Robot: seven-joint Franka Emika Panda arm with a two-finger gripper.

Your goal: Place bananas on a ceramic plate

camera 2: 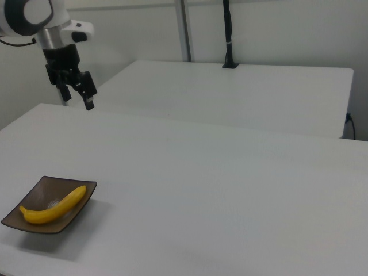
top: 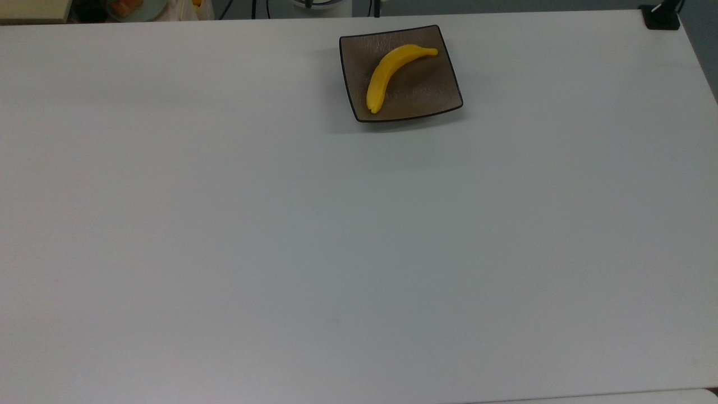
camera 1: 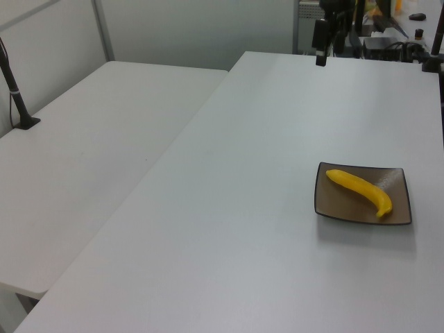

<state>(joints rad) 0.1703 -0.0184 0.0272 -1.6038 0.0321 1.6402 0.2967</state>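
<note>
A single bright-yellow banana (top: 386, 76) lies diagonally inside the square brown-grey plate (top: 429, 87) near the top view's upper edge. In the left view the banana (camera 1: 361, 191) rests on the plate (camera 1: 343, 208) at the right. The right view has the banana (camera 2: 54, 208) and plate (camera 2: 64, 224) at the lower left. My gripper (camera 2: 77, 101) hangs high above the table, well away from the plate, open with nothing between its fingers. In the left view the gripper (camera 1: 328, 54) sits at the top, over the table's far end.
A black clamp post (top: 661, 15) stands at the top view's upper right corner. A second white table (camera 1: 90, 139) runs alongside, with a black post (camera 1: 15, 94) on it. Clutter and cables (top: 140, 8) lie beyond the far edge.
</note>
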